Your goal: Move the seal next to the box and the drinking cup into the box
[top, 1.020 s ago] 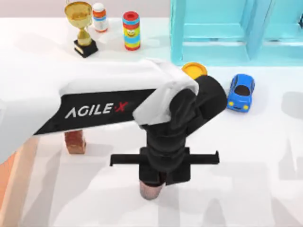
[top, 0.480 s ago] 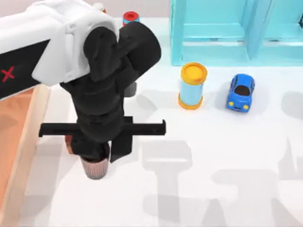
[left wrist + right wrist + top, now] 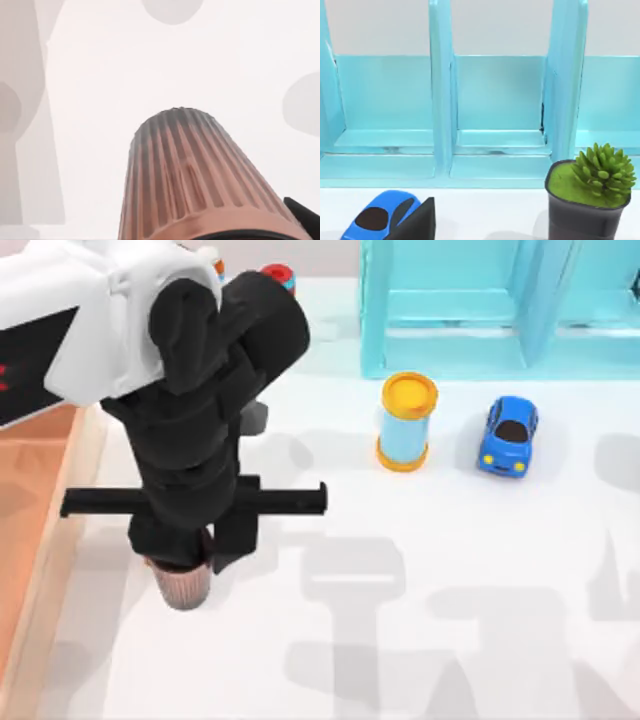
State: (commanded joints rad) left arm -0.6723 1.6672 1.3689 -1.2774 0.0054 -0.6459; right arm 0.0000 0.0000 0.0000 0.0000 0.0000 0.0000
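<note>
1. Left gripper [image 3: 182, 575] is over the left part of the bench [image 3: 450, 620], clamped on the drinking cup [image 3: 181, 586].
2. The cup hangs below the gripper, just right of the box [image 3: 60, 540] rim; whether it touches the bench, I cannot tell.
3. From the left wrist, the cup's [image 3: 200, 185] ribbed copper-brown sides fill the foreground above the pale bench.
4. The box lies at the left edge, orange-brown inside showing.
5. Mid-bench, a light-blue cylinder [image 3: 405, 425] with yellow top stands near a blue toy car [image 3: 508, 434].
6. The turquoise shelf unit [image 3: 500, 305] sits behind them.
7. The right wrist view faces that shelf, with a potted plant [image 3: 590, 195] near it.
</note>
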